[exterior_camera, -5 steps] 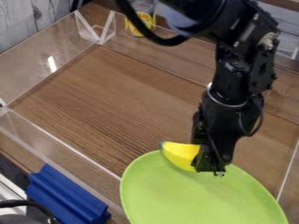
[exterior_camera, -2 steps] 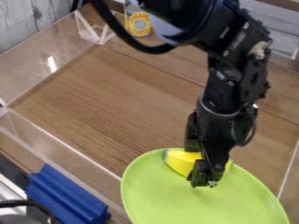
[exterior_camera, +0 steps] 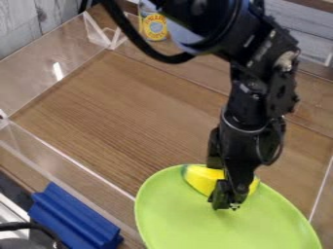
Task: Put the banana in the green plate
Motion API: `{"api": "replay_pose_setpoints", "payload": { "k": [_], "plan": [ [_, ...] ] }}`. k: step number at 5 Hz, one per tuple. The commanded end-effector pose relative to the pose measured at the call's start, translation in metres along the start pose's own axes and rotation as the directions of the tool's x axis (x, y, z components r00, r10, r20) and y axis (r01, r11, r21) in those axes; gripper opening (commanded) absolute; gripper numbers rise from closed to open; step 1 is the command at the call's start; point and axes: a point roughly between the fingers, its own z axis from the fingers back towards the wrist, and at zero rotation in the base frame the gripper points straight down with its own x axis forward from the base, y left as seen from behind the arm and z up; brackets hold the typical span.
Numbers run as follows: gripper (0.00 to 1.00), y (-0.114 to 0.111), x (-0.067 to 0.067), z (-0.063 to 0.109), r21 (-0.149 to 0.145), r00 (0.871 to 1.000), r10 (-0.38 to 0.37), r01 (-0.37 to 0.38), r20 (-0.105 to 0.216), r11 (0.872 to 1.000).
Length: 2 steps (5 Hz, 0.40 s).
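Note:
The lime-green plate (exterior_camera: 260,226) lies at the lower right of the wooden table. A small bright-yellow banana (exterior_camera: 201,179) rests on the plate's far-left part, just inside the rim. My black gripper (exterior_camera: 233,192) points straight down over the plate, right beside and partly in front of the banana, hiding its right end. The fingers (exterior_camera: 224,197) stand spread apart, and the banana lies on the plate rather than being squeezed between them.
A blue block (exterior_camera: 72,220) sits at the lower left outside the clear acrylic wall (exterior_camera: 53,156). A yellow-labelled can (exterior_camera: 156,26) stands at the far edge of the wooden table (exterior_camera: 130,107). The black arm (exterior_camera: 260,88) rises over the plate.
The banana has gone from being held above the plate's rim to lying on the plate. The gripper's fingers have spread apart; the arm has moved down toward the plate.

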Motion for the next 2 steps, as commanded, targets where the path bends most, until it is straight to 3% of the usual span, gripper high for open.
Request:
{"api": "replay_pose_setpoints", "payload": {
  "k": [1,2],
  "plan": [
    [1.0,0.0066,0.0026,0.0008,0.019,1.0,-0.004,0.003,0.025,1.0],
    [1.0,0.0092,0.0032,-0.0035,0.02,1.0,-0.006,0.005,0.026,1.0]
  ]
}}
